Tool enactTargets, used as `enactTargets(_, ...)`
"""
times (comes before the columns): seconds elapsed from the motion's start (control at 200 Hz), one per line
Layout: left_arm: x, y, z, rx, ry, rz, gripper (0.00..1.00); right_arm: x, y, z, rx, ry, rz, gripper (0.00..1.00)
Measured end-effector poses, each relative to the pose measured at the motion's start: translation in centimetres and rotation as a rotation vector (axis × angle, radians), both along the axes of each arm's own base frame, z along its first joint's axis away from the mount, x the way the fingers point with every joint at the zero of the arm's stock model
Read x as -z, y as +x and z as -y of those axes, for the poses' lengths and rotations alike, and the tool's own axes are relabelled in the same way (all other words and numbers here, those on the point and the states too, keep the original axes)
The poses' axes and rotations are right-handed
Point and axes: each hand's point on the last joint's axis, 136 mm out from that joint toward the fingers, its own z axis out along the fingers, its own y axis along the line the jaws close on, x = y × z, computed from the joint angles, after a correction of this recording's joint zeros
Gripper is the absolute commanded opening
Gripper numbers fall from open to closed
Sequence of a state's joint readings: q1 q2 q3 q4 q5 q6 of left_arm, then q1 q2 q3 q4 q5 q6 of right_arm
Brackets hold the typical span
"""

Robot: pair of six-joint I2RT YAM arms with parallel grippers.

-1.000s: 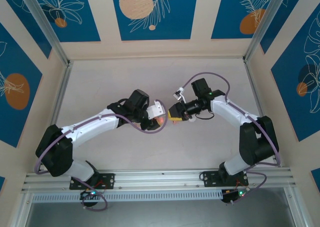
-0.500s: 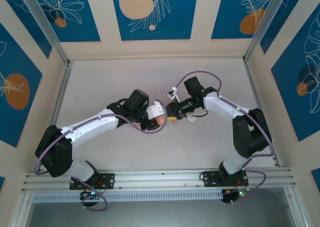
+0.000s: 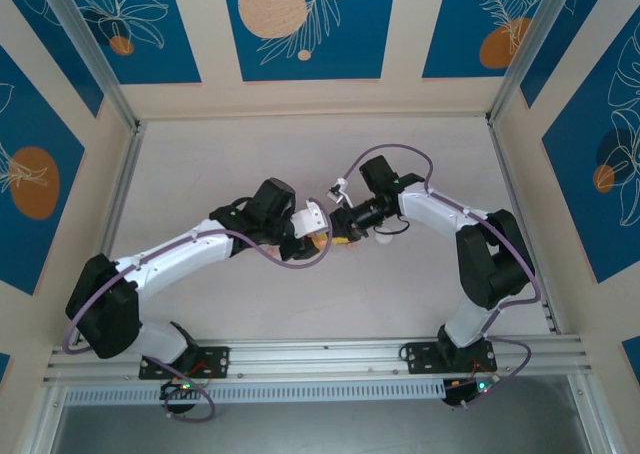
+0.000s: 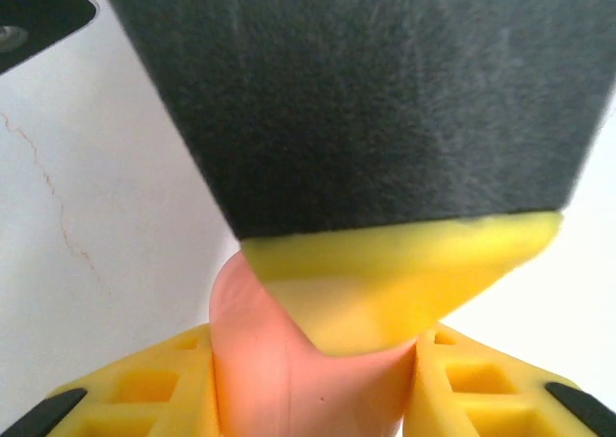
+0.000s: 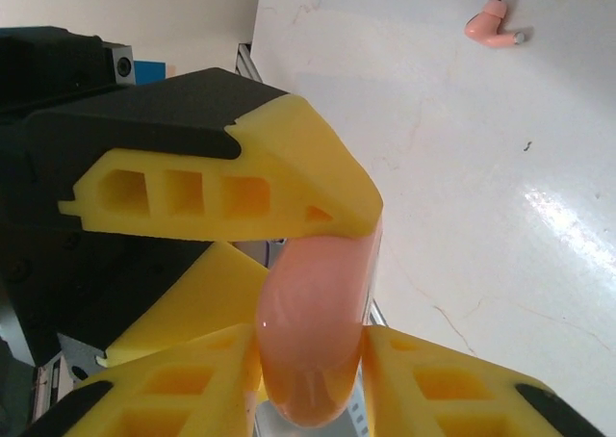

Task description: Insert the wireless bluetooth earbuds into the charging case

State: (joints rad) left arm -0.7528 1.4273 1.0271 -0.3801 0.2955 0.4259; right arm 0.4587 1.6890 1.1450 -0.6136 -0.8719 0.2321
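Earbud [image 5: 493, 25] on table [image 5: 462, 167] (beyond case [image 5: 313, 331])

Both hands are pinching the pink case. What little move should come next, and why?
Probably the right hand should ease the lid up while the left hand holds it steady. Both hands grip the charging case, it looks shut, and an earbud lies loose on the table.

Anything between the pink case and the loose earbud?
No: bare white tabletop between salmon-pink rounded plastic charging case and small coral-pink earbud, right wrist view.
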Motion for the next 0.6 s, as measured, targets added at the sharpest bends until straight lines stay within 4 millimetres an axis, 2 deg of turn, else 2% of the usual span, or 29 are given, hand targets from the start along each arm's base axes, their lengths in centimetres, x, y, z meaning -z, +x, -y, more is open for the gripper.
enactTargets(0.25, 0.1, 0.1, -0.1, -0.010, 0.005, 0.001, 0.51, -0.1, 0.0, 0.0, -0.002, 0.001, 0.004, 0.22)
enactTargets(0.39, -0.3, 0.2, -0.2, -0.030, -0.013, 0.017, 0.61, -0.6, 0.1, 0.2, 0.007, 0.009, 0.040, 0.21)
enactTargets(0.6, -1.9, 0.3, -0.6, -0.063, -0.074, 0.058, 0.65, -1.9, -0.3, 2.2, 0.075, 0.027, 0.157, 0.21)
